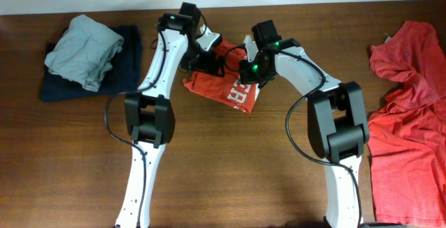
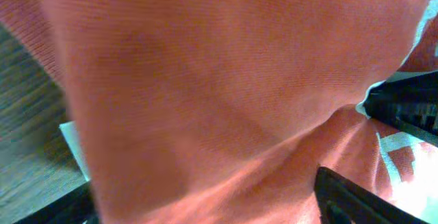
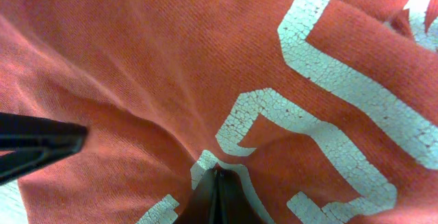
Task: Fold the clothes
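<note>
While pressed close against cloth, seen nearest through the right wrist camera: a tight pinch by the right gripper point(image 3: 215, 195), jaws fully closed on a pleat of the folded T-shirt point(image 3: 137, 59), with wrinkles fanning out from the tip. Across that orange-red knit, cracked white lettering point(image 3: 328, 80) in big block strokes. At the left edge of the same view, a dark bar point(image 3: 41, 138) lying against the fabric; cannot tell whose.

Next, through the left wrist camera, little but the same coral cloth bulging over the left gripper point(image 2: 205, 183). Spread wide, with dark fingers point(image 2: 349, 196) far apart at the bottom corners and the fabric draped across the gap rather than squeezed. Left of the cloth, a strip of wood-grain table point(image 2: 20, 148).

From overhead, found at the middle of the table, toward its far side: the folded T-shirt as a small compact packet, lettering up, with both grippers meeting over its far half. Farther out along the right edge, a loose heap of unfolded red T-shirts point(image 1: 408, 116), well apart from the packet. At the far left corner, a crumpled grey garment point(image 1: 83, 50) resting on a folded navy garment point(image 1: 129, 71).
</note>
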{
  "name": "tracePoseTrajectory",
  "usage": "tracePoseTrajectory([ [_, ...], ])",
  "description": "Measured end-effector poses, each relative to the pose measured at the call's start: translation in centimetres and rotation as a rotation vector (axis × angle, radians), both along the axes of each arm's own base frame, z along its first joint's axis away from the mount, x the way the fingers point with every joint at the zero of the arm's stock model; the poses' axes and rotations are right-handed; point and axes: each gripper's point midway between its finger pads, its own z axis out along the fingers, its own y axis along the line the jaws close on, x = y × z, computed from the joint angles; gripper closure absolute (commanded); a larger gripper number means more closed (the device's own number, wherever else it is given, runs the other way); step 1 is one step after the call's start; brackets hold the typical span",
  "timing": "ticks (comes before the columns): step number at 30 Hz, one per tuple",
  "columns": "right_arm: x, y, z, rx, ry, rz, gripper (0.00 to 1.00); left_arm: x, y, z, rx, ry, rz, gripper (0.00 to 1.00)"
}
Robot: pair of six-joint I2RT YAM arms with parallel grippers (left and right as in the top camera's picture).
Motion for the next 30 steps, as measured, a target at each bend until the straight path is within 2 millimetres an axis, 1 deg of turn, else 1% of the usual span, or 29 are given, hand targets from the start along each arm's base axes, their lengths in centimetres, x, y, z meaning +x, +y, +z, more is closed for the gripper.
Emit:
tracePoseTrajectory([
  [2,0.0,0.0,0.0,0.0,0.0,0.0,0.96,-0.2,-0.3,-0.2,0.013,-0.003,-0.014,0.32],
  [3,0.0,0.0,0.0,0.0,0.0,0.0,0.96,-0.3,-0.4,-0.4,0.019,0.0,-0.018,0.36],
  [6,0.0,0.0,0.0,0.0,0.0,0.0,0.96,-0.6,-0.8,-0.7,0.031,0.003,-0.026,0.59],
  [8,0.0,0.0,0.0,0.0,0.0,0.001,0.96,-0.6,-0.9,-0.8,0.034,0.002,-0.035,0.76],
  [9,0.0,0.0,0.0,0.0,0.0,0.0,0.96,-0.7,-1.0,-1.0,0.029,0.009,-0.032,0.83],
  [11,0.0,0.0,-0.1,0.0,0.001,0.0,0.96,-0.9,-1.2,-1.0,0.02,0.017,-0.032,1.0],
  [20,-0.2,-0.2,0.3,-0.006,0.019,-0.001,0.96,-0.8,-1.2,-0.8,0.009,0.014,-0.037,0.99],
  [22,-0.5,-0.6,0.8,-0.013,0.035,-0.008,0.93,-0.7,-1.3,-0.7,0.008,0.012,-0.037,0.99],
  [24,-0.8,-1.4,2.4,-0.02,0.051,-0.019,0.87,-0.7,-1.3,-0.6,0.009,0.011,-0.035,0.99],
  [25,-0.8,-2.0,3.7,-0.021,0.046,-0.03,0.84,-0.6,-1.3,-0.5,0.01,0.007,-0.032,0.99],
  [26,-0.6,-2.7,5.1,-0.018,0.032,-0.044,0.73,-0.4,-1.3,-0.4,0.01,0.002,-0.029,0.99],
  [27,0.0,-4.2,8.4,-0.008,-0.014,-0.078,0.57,-0.1,-1.3,-0.1,0.012,-0.01,-0.021,1.0],
  [28,0.2,-5.3,10.6,-0.004,-0.049,-0.097,0.45,0.0,-1.3,0.1,0.012,-0.017,-0.017,0.99],
  [29,0.2,-6.7,13.0,0.003,-0.077,-0.13,0.27,0.3,-1.4,0.7,0.011,-0.032,-0.01,0.99],
  [30,0.0,-8.0,14.8,0.006,-0.098,-0.156,0.09,0.5,-1.4,1.2,0.008,-0.047,-0.005,0.99],
])
